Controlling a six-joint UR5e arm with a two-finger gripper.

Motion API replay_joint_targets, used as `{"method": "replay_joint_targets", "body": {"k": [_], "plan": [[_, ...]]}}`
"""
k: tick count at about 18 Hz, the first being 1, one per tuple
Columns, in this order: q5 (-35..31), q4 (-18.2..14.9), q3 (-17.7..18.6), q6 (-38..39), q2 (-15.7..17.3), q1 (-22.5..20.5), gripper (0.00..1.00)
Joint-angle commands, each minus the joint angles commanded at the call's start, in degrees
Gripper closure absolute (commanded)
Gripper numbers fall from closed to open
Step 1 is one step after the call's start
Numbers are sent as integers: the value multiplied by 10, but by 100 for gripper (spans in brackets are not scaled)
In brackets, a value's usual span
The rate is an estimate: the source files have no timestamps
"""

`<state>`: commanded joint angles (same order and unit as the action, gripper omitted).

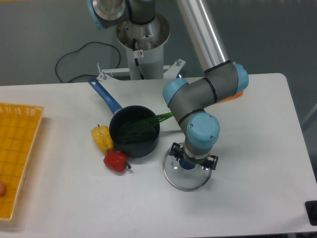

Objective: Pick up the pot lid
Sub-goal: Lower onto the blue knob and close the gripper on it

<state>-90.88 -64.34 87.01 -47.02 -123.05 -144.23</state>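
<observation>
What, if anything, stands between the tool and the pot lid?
Nothing visible stands between the tool and the pot lid. Its fingertips are spread apart near the lid's blue knob; this single view doesn't settle whether they touch it.

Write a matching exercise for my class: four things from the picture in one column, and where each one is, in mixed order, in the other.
Things
1. Round clear glass lid with a blue knob
2. Black pot with a blue handle
3. Red vegetable
4. Yellow slatted crate

Places
A. At the picture's left edge
B. Just below the yellow vegetable
C. Under the gripper
D. Around part of a green object

Pairs: 1-C, 2-D, 3-B, 4-A
</observation>
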Motion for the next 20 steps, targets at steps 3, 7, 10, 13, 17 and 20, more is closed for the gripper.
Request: {"method": "replay_joint_targets", "body": {"k": [3,7,10,13,17,20], "plan": [[1,1,4,0,0,0,0],[0,0,4,0,-2,0,0],[0,1,5,0,-2,0,1],[1,1,5,-1,-3,0,5],[2,1,4,0,-4,0,15],[2,1,4,-1,-4,0,18]]}}
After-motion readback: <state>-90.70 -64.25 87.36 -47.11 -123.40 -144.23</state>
